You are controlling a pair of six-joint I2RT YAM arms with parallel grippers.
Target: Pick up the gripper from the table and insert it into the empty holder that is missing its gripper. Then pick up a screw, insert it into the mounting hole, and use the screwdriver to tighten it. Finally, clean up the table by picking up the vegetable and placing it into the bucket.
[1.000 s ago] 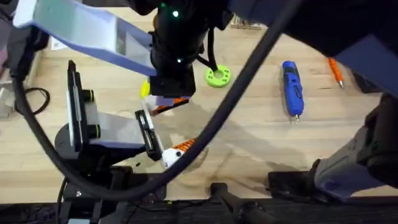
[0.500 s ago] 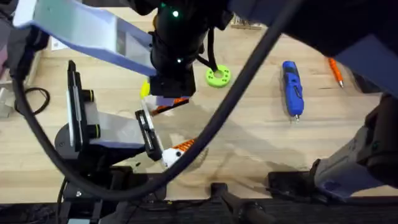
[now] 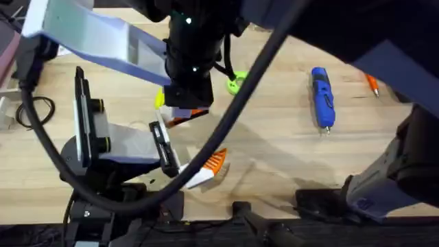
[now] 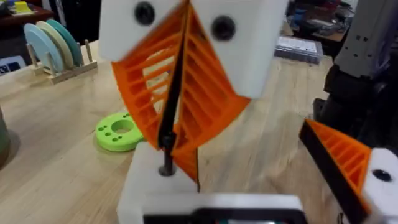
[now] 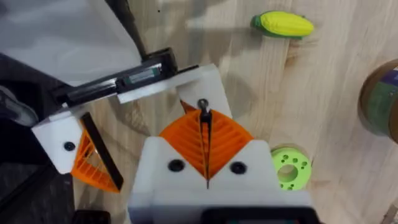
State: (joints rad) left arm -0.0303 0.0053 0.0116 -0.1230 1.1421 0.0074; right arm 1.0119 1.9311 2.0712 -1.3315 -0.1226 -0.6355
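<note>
Between the right gripper's (image 5: 204, 146) closed orange pads stands a screw (image 5: 203, 106) over the holder (image 5: 199, 84); left gripper's state: open.

On my feeds I count one blue screwdriver (image 3: 322, 97) lying on the tabletop (image 3: 274, 137), and one slim orange pen-like tool (image 3: 372, 84) beyond it. There is one flat green disc with holes (image 5: 290, 168), one yellow toy vegetable with a green end (image 5: 283, 25), and one round bucket (image 5: 380, 99) at the edge of the right wrist view. I make out three upright plates (image 4: 53, 43) in one wooden rack. One ribbed orange tip on a white base (image 3: 208, 167) shows overhead.
</note>
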